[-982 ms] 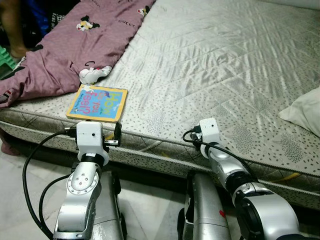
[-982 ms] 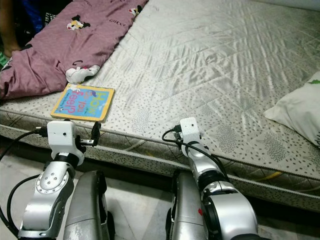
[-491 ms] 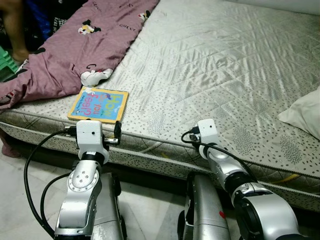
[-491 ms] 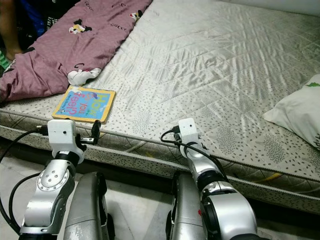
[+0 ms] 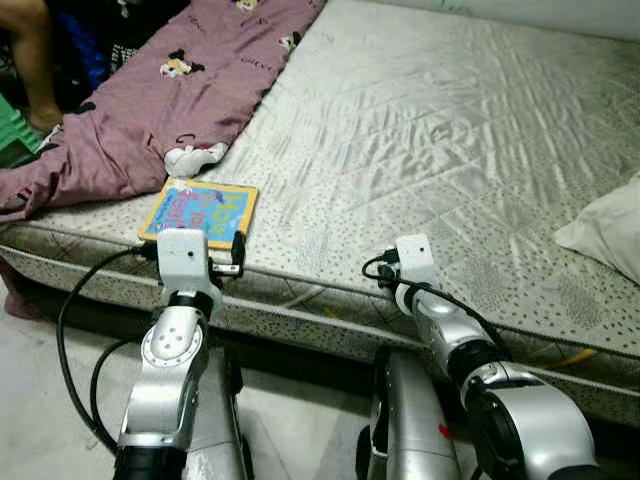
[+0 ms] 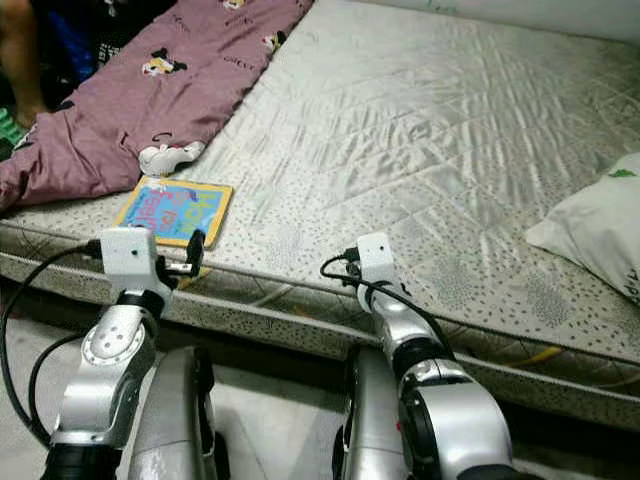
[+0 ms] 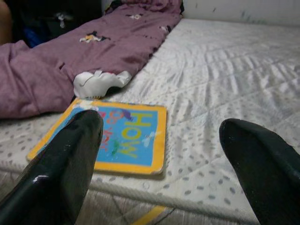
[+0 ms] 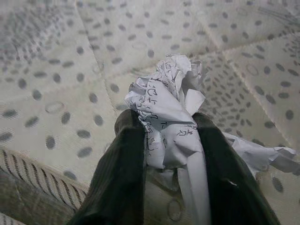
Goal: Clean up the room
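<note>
Pincer R (image 8: 164, 140) clamps crumpled paper (image 8: 168, 112); L pincer (image 7: 159, 154) wide, nr book (image 7: 117, 133).

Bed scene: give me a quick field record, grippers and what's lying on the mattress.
left gripper: open, fingers apart, aimed at book
right gripper: shut on crumpled paper, over the mattress edge
book: flat by near edge of mattress, beside blanket
blanket: purple, bunched on the robot's left
pillow: white, on the robot's right
</note>
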You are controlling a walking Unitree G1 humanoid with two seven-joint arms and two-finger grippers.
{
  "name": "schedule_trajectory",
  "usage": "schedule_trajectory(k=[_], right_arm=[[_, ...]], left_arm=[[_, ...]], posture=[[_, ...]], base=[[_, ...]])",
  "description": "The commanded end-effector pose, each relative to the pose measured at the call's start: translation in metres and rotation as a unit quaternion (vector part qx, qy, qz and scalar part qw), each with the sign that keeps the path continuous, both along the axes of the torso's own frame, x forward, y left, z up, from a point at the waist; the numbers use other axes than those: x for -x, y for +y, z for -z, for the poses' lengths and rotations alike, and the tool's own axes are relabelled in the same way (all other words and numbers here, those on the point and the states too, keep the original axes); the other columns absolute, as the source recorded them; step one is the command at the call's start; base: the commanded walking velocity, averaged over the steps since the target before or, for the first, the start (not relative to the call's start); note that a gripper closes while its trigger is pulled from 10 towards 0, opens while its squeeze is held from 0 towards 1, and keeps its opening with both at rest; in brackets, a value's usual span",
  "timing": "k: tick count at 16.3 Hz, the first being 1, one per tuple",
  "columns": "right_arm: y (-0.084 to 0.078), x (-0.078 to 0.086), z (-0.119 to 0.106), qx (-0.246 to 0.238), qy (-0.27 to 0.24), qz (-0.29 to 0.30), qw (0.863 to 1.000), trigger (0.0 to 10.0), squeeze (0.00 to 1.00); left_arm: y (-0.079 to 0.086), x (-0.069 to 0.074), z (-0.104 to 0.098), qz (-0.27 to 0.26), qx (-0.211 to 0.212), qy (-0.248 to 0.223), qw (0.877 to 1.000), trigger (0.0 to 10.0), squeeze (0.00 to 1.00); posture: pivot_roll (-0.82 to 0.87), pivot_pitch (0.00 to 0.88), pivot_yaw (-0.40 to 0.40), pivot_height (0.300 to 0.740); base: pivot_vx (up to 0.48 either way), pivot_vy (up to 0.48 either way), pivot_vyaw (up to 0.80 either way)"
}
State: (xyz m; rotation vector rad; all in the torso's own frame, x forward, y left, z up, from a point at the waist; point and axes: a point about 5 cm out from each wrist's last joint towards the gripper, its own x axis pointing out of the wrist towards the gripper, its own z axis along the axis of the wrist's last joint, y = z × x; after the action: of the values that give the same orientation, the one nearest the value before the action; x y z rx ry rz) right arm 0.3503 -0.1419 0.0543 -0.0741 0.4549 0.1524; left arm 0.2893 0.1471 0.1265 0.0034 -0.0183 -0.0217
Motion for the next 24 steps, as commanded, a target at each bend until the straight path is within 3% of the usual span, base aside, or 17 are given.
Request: schedule_trajectory(k=[1,13,19,23,24], right_arm=[[-0.002,-0.004,-0.007,-0.016,-0.009,0.007,1.0,0.0,0.0],[-0.002,0.001,-0.028,-0.105,-0.082,0.039,0.99,0.0,0.0],[0.01,0.018,-0.051,-0.121,-0.184,0.055,0.974,0.0,0.0],[0.011,0.037,-0.056,-0.124,-0.231,0.068,0.963,0.0,0.0],[0.013,0.038,-0.058,-0.117,-0.24,0.059,0.962,0.4,0.0]], left_arm=[[0.001,-0.003,-0.001,-0.004,0.003,-0.004,1.0,10.0,0.0],[0.004,-0.017,-0.008,-0.011,0.018,-0.026,0.999,10.0,0.0],[0.003,-0.015,-0.014,-0.009,0.027,-0.049,0.998,10.0,0.0],[-0.003,-0.007,-0.005,-0.006,0.015,-0.041,0.999,10.0,0.0],[-0.003,-0.007,-0.003,0.0,0.013,-0.036,0.999,10.0,0.0]], posture=[[0.11,0.0,-0.017,0.5],[0.05,0.0,0.019,0.5],[0.04,0.0,0.041,0.5],[0.04,0.0,0.051,0.5],[0.04,0.0,0.05,0.5]], base=[[0.0,0.0,0.0],[0.0,0.0,0.0],[0.0,0.0,0.0],[0.0,0.0,0.0],[0.0,0.0,0.0]])
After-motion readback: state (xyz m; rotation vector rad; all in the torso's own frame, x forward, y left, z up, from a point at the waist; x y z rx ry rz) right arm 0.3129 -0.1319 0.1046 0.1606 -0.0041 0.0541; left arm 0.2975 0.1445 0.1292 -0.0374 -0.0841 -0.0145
